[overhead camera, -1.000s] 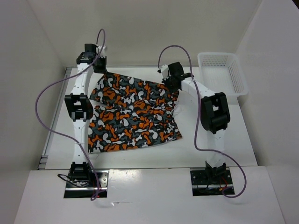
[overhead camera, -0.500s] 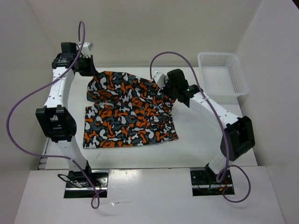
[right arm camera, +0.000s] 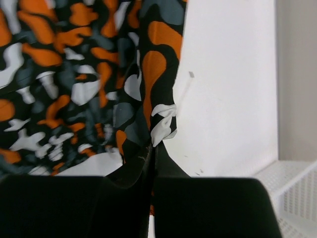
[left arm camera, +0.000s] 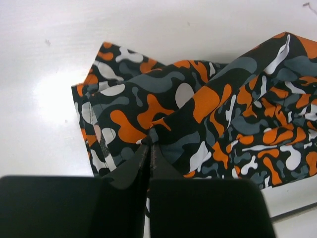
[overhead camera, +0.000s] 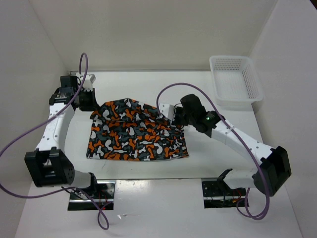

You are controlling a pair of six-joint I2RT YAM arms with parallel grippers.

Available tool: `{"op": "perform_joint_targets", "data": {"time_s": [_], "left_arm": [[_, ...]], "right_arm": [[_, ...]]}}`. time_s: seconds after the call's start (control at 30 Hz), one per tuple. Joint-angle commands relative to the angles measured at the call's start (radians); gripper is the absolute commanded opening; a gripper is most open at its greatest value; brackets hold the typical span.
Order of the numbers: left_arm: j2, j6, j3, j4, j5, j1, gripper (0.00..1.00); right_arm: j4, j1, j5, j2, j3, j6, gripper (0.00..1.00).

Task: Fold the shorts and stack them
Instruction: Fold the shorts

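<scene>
The shorts (overhead camera: 136,134), printed in orange, grey, white and black blotches, lie on the white table with their far edge lifted and folding over toward the near side. My left gripper (overhead camera: 92,108) is shut on the far-left corner of the shorts (left arm camera: 163,114); in the left wrist view the gripper (left arm camera: 150,144) pinches the cloth between its black fingers. My right gripper (overhead camera: 174,118) is shut on the far-right corner. The right wrist view shows that gripper (right arm camera: 152,146) clamping a fold of the shorts (right arm camera: 89,84), which hang from it.
A white mesh basket (overhead camera: 235,79) stands at the far right of the table. Purple cables loop over both arms. The table's near edge (overhead camera: 148,177) runs just in front of the shorts.
Both grippers have drawn the far edge of the shorts toward the near side, over the lower half. The arms have swung outward and higher.
</scene>
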Motion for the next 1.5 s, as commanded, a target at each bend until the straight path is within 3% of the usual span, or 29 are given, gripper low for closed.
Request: {"op": "perform_joint_targets", "data": {"time_s": [0.0,0.4,0.43,0.5,0.6,0.67,0.7,0.83,0.93,1.03,1.13,1.2,1.33,1.47], "left_arm": [[-0.072,0.004,-0.087,0.021,-0.052,0.001,0.0],[-0.259,0.004,-0.322,-0.011,-0.124,-0.008,0.04],[-0.268,0.004,-0.333,-0.02,-0.124,-0.008,0.04],[-0.282,0.004,-0.342,-0.052,-0.088,-0.008,0.14],[-0.315,0.004,-0.342,-0.191,-0.016,-0.008,0.38],[-0.335,0.004,-0.342,-0.253,-0.006,-0.008,0.41],[-0.361,0.004,-0.356,-0.321,-0.006,-0.008,0.43],[-0.417,0.004,-0.33,-0.417,-0.034,0.004,0.46],[-0.405,0.004,-0.321,-0.413,-0.034,0.004,0.46],[-0.339,0.004,-0.321,-0.344,-0.078,-0.018,0.56],[-0.282,0.004,-0.368,-0.092,-0.274,-0.043,0.62],[-0.242,0.004,-0.35,-0.034,-0.317,-0.043,0.65],[-0.01,0.004,-0.188,-0.104,-0.209,-0.034,0.69],[0.089,0.004,-0.19,-0.178,-0.153,-0.034,0.71]], "right_arm": [[-0.018,0.043,-0.074,-0.084,-0.078,-0.057,0.0],[-0.194,0.151,-0.129,-0.236,-0.212,-0.161,0.0],[-0.21,0.151,-0.129,-0.25,-0.224,-0.171,0.03],[-0.26,0.172,-0.138,-0.261,-0.238,-0.192,0.1],[-0.284,0.231,-0.173,-0.299,-0.265,-0.201,0.42],[-0.294,0.275,-0.184,-0.341,-0.287,-0.183,0.62],[-0.303,0.313,-0.184,-0.354,-0.287,-0.174,0.64],[-0.302,0.351,-0.206,-0.41,-0.253,-0.125,0.67],[-0.195,0.351,-0.192,-0.389,-0.223,-0.034,0.67],[-0.086,0.351,-0.201,-0.28,-0.19,0.041,0.67],[-0.063,0.351,-0.223,-0.169,-0.135,0.096,0.67],[-0.063,0.329,-0.243,-0.091,-0.126,0.105,0.67],[-0.081,0.231,-0.273,-0.052,-0.126,0.141,0.67],[-0.191,0.192,-0.31,-0.028,-0.107,0.162,0.67]]}}
